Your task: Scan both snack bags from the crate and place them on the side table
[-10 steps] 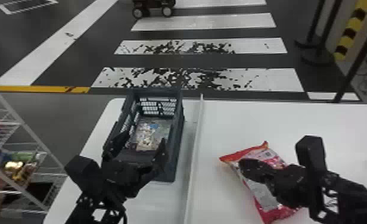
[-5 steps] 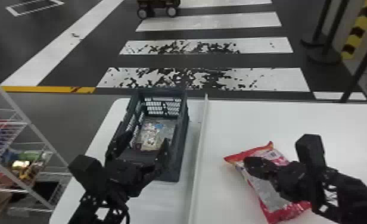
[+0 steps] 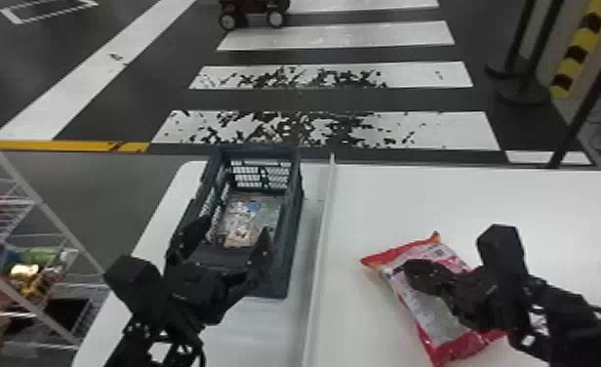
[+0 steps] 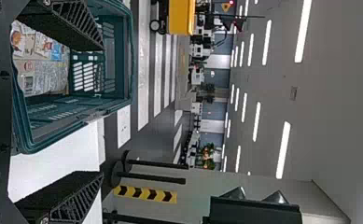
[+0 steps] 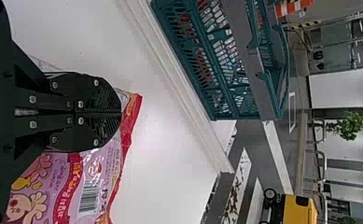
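Note:
The dark crate (image 3: 292, 263) stands on the left part of the white surface, with a printed packet (image 3: 241, 224) on its bottom. Over the crate's near end is my left gripper (image 3: 230, 239), its fingers apart and nothing between them. In the left wrist view, the left gripper (image 4: 100, 109) is beside the crate (image 4: 109, 109) holding the packet (image 4: 41, 70). My right gripper (image 3: 411, 273) is over the red snack bag (image 3: 441, 327) lying right of the divider. In the right wrist view, the right gripper (image 5: 121, 112) has its fingers together over the bag (image 5: 93, 186); whether they pinch it is hidden.
A raised divider (image 3: 319, 258) runs along the white table (image 3: 363, 195) between crate and red bag. A wire rack (image 3: 36, 234) with goods stands at the far left. Beyond the table's far edge are a striped floor and black posts (image 3: 524, 92).
The head view has shifted slightly sideways and back. Both arms, the crate and the red bag keep nearly the same places relative to one another.

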You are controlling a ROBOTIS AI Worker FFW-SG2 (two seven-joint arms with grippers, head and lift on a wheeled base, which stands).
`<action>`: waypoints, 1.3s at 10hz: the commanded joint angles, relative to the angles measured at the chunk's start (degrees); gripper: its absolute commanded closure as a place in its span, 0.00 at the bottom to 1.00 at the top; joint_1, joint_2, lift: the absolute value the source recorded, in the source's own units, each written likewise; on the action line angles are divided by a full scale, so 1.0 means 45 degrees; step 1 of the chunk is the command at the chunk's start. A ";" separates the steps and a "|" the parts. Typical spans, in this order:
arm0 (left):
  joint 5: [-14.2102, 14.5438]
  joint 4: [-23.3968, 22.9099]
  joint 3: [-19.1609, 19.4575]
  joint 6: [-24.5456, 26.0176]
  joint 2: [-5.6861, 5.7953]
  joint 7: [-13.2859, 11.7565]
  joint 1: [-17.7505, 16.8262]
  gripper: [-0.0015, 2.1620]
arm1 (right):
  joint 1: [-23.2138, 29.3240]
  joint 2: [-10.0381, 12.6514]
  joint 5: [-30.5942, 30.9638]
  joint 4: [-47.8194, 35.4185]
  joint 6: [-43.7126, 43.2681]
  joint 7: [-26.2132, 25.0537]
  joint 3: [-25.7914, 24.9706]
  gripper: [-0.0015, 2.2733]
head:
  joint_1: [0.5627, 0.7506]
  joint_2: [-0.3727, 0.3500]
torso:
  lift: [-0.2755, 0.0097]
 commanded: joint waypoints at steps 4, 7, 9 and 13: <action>0.0003 0.0040 0.0000 -0.0005 0.0009 -0.0008 -0.0020 0.02 | -0.0092 0.0011 0.0383 0.0259 -0.0577 0.0080 -0.1265 0.98 | 0.70 0.65 | 0.62; 0.0023 0.0060 0.0000 -0.0005 0.0009 0.0012 -0.0020 0.02 | -0.0014 0.0011 0.0500 0.0396 -0.1124 0.0470 -0.2105 0.98 | 0.70 0.59 | 0.62; 0.0003 0.0060 -0.0039 0.0034 -0.0011 -0.0008 -0.0059 0.02 | 0.0357 0.0011 0.0383 -0.0092 -0.1046 0.0626 -0.2066 0.97 | 0.70 0.56 | 0.62; 0.0003 0.0079 -0.0039 0.0034 -0.0011 -0.0008 -0.0059 0.02 | 0.1549 0.0011 -0.0281 -0.1401 -0.0421 0.0939 -0.1636 0.97 | 0.70 0.59 | 0.62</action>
